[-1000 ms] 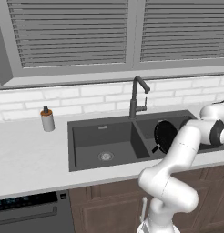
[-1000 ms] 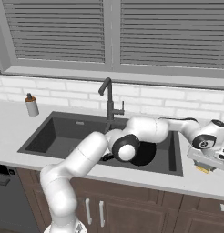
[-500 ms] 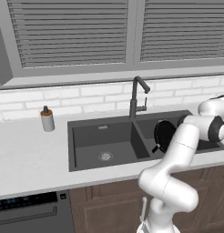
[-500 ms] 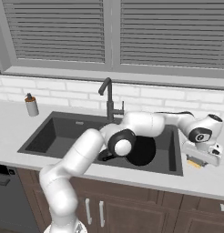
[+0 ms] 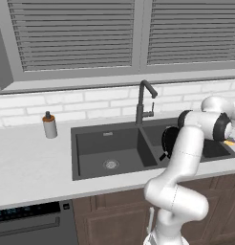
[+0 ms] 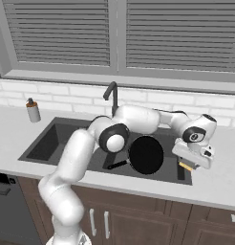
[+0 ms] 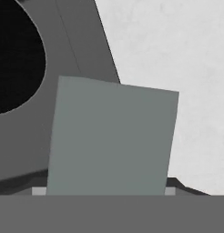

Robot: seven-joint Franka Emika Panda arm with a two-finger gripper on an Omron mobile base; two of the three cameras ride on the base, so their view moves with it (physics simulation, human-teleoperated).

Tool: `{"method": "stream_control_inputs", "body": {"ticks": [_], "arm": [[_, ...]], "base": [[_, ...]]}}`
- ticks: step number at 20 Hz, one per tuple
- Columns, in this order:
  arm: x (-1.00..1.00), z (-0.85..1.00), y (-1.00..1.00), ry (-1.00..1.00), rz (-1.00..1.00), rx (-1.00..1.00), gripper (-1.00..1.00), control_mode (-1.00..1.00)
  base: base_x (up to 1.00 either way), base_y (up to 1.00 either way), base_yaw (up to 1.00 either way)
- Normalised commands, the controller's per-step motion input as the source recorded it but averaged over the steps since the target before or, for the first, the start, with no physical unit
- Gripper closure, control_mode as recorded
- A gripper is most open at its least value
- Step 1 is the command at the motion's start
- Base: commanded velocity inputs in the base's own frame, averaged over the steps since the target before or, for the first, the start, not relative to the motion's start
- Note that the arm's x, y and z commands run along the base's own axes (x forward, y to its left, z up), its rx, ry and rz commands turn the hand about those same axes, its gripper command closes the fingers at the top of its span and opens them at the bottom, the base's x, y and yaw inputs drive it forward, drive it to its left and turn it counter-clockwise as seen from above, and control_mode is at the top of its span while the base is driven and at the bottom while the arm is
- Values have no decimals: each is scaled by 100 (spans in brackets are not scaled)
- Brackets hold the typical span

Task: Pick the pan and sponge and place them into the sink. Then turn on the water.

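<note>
Two jaws stand wide on my gripper, straddling the sponge, which sits right at its tips over the sink's right edge; beyond, to its left, the pan lies in the right basin

The white arm rises from its base, bends at a dark elbow joint, and reaches out level toward 3 o'clock in the right base view. Its wrist turns downward at the far end. The pincer hangs at about 4 o'clock from the wrist, pointing down, with a flat grey-green block between its spread fingers.
</note>
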Motion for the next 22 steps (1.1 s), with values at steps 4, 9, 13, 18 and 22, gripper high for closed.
{"method": "stream_control_inputs", "body": {"ticks": [4, 9, 13, 18, 22], "arm": [[-21, 0, 100, -2, 3, 0, 100, -100], [-10, 0, 99, -7, 1, 0, 100, -100], [0, 8, 60, -18, 3, 2, 100, -100], [0, 0, 40, -21, 10, 15, 100, -100], [13, 0, 26, -7, 12, 17, 100, -100]], "base": [[0, 0, 0], [0, 0, 0], [0, 0, 0], [0, 0, 0], [0, 0, 0]]}}
